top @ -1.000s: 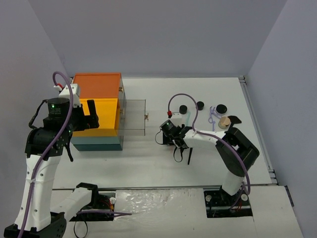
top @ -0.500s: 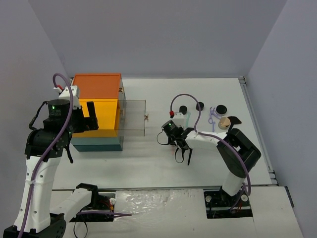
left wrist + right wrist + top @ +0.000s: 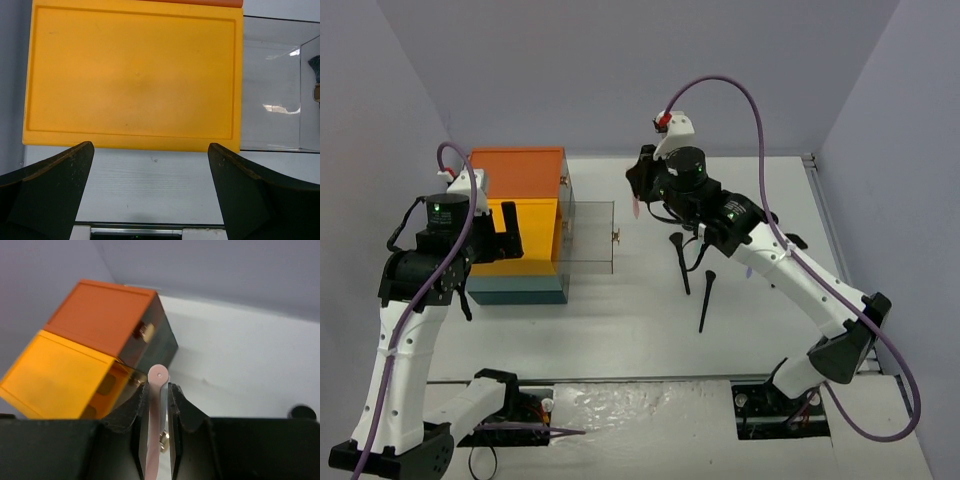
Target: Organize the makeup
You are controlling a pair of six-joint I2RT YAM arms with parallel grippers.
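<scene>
My right gripper (image 3: pixel 638 192) is raised in the air to the right of the box and is shut on a pink stick (image 3: pixel 636 208). In the right wrist view the stick (image 3: pixel 159 390) stands upright between the jaws of this gripper (image 3: pixel 158 388), its round tip just above them. Two slim black brushes (image 3: pixel 680 262) (image 3: pixel 705 298) lie on the table below the right arm. A round black jar (image 3: pixel 302 412) shows at the right edge of the wrist view. My left gripper (image 3: pixel 507 232) hovers over the box's yellow front (image 3: pixel 132 75). It is wide open and empty (image 3: pixel 150 146).
The big orange-topped teal box (image 3: pixel 517 172) stands at the left, with a yellow front. A clear drawer (image 3: pixel 590 238) is pulled out to the box's right. The right arm covers the far right of the table, where the other makeup lay.
My right arm has risen from the table and swung up and left toward the box with the pink stick in its jaws. The two brushes now lie uncovered. The left arm has barely moved.
</scene>
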